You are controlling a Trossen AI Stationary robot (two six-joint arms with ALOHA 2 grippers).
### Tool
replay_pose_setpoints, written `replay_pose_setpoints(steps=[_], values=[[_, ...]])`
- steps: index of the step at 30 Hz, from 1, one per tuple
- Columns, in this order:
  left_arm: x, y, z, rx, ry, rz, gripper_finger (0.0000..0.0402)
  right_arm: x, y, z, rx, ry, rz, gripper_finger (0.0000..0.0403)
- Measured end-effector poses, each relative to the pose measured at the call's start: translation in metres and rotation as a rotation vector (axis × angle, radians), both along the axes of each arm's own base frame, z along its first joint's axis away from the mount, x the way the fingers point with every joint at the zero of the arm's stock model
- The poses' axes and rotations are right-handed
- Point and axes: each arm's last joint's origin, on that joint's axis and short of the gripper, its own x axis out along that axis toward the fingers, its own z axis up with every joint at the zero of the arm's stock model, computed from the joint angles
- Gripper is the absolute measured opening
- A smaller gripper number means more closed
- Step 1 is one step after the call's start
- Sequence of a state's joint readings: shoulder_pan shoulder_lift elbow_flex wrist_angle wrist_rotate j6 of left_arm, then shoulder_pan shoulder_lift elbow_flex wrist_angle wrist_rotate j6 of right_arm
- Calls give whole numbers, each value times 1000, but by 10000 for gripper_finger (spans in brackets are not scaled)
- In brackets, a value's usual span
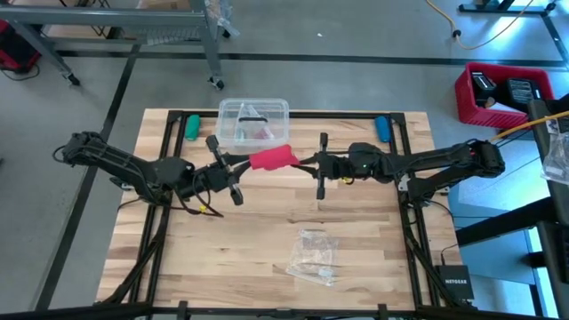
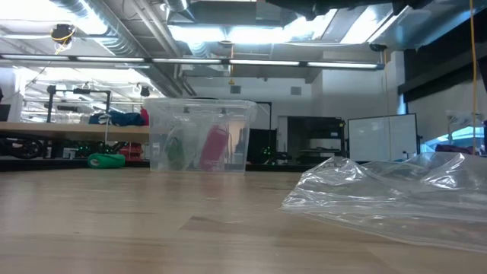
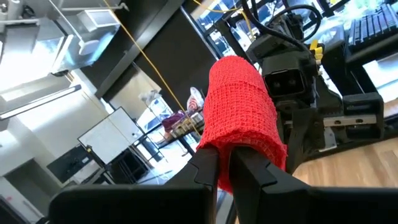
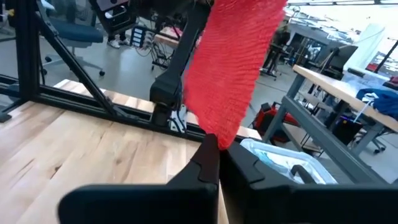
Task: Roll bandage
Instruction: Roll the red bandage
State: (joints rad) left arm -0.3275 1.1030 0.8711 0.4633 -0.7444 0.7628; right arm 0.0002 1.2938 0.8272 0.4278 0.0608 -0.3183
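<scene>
Closest to the wrist lens: right gripper [image 4: 219,154], fingers pinched together on the lower edge of the bandage [image 4: 233,68], red cloth hanging flat above the tips. Seen from above, right gripper [image 1: 307,163] reaching from the table's right edge toward the middle, meeting the bandage [image 1: 272,158] at its right end. Left gripper [image 3: 225,163] clamped narrow on the same roll from the other side, red mesh bandage [image 3: 241,118] wrapped thick just past the fingers. From above, left gripper [image 1: 238,165] coming in from the left edge, holding the bandage's left end. Bandage lifted off the wood between both grippers, above the table's centre, slightly toward the far edge, tilted a little with its right end higher in the overhead picture.

Outward from there: clear box [image 1: 253,121] just beyond the bandage at the middle of the far edge, something red and green inside, contents blurred. Box [image 2: 199,135] upright in the low view. Plastic wrapper [image 1: 313,256] crumpled near the front edge, well apart from the grippers; wrapper [image 2: 396,196] filling the low view's right side. Table [image 1: 222,258] of pale wood planks in a black frame
</scene>
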Motion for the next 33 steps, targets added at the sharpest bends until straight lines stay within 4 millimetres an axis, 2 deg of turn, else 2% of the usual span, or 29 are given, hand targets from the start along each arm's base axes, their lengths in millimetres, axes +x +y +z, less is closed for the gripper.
replay_pose_setpoints(steps=[8,13,16,20,23,25,30,33], values=[[-2,1,8,24,-69,9,17,0,0,0,39,-1,-2,7],[-2,0,9,37,-68,4,17,2,0,13,140,-42,-3,22],[-2,0,8,37,-61,3,17,2,0,18,158,-24,-7,51],[-2,0,9,43,-64,5,17,-7,-2,27,148,58,-67,115],[-2,0,9,43,-65,5,17,-15,-10,23,157,128,-97,159],[-2,1,9,41,-65,5,17,-17,-15,12,216,103,-65,181],[-2,3,9,25,-73,11,17,-1,-18,-20,260,-181,29,205],[-2,3,9,21,-75,10,17,12,-19,-27,265,-310,55,206]])
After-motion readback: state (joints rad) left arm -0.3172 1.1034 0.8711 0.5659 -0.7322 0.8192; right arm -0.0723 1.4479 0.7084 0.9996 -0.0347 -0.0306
